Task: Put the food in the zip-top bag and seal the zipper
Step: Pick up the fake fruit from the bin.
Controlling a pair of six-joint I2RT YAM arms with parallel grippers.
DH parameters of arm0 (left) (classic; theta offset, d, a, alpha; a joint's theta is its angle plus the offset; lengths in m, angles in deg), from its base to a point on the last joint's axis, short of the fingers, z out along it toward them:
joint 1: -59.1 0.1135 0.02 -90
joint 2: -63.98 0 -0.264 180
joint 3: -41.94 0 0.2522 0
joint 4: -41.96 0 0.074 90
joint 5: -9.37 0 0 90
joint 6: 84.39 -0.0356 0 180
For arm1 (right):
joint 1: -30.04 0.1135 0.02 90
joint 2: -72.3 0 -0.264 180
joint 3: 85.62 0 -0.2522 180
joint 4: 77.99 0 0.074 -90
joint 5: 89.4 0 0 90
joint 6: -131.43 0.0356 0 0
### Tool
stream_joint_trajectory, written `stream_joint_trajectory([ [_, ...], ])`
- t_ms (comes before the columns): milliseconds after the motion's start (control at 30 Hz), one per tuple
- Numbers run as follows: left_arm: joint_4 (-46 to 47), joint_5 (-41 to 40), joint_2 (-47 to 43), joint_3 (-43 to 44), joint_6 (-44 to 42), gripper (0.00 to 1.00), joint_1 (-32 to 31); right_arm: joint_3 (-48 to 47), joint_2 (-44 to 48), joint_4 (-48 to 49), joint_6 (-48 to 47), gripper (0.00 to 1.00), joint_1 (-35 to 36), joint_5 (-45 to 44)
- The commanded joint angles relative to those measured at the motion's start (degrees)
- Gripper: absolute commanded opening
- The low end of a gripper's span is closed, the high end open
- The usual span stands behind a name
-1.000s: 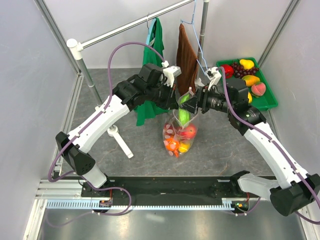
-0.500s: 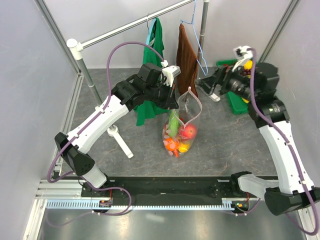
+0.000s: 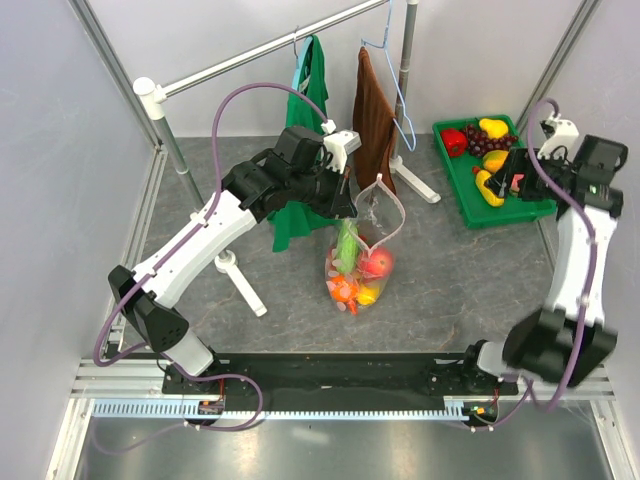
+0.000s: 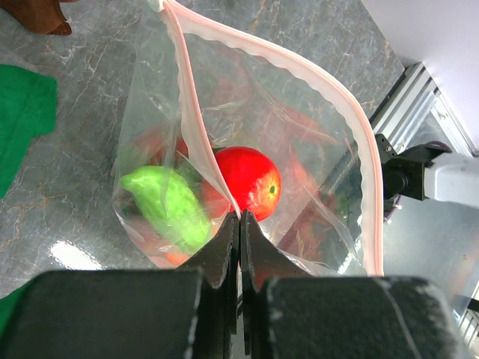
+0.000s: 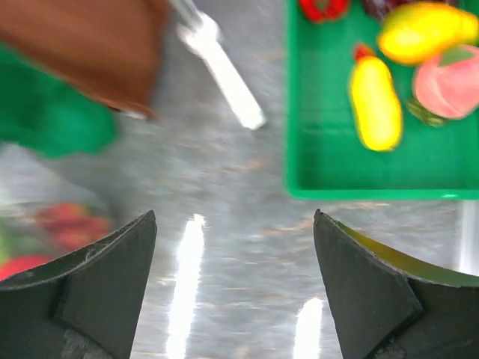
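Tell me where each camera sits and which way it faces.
Top external: above and behind, looking down on the table; left arm and right arm show.
Left wrist: on the left arm, looking down into the zip-top bag; left gripper, shut on its rim, shows.
Right wrist: on the right arm, looking down at the green tray; open right gripper shows.
Shared: top and left wrist both see the bag.
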Motion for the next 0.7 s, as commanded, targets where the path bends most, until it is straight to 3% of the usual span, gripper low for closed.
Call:
stream_joint_trajectory([
  [0, 1.46, 1.21, -2.32, 1.54, -0.48, 0.02, 0.29, -8.95, -19.14, -1.68, -15.63, 0.90, -0.17, -6.94],
  [133, 1.46, 1.03, -2.14, 1.10, -0.21, 0.02, 0.29, -29.83, -37.28, -9.30, -19.51, 0.86, 1.15, -12.58],
  [233, 1.55, 0.68, -2.31, 0.40, -0.39, 0.02, 0.29, -38.21, -46.26, -9.32, -21.35, 0.86, 2.64, -16.35],
  [467, 1.46, 0.33, -2.23, -0.05, -1.09, 0.02, 0.38, -43.96, -56.38, -6.34, -25.40, 0.85, 9.58, -25.58],
  [667, 1.19, -0.11, -1.97, -0.48, -1.27, 0.02, 0.38, -45.89, -62.45, -3.79, -26.02, 0.84, 11.52, -34.46],
])
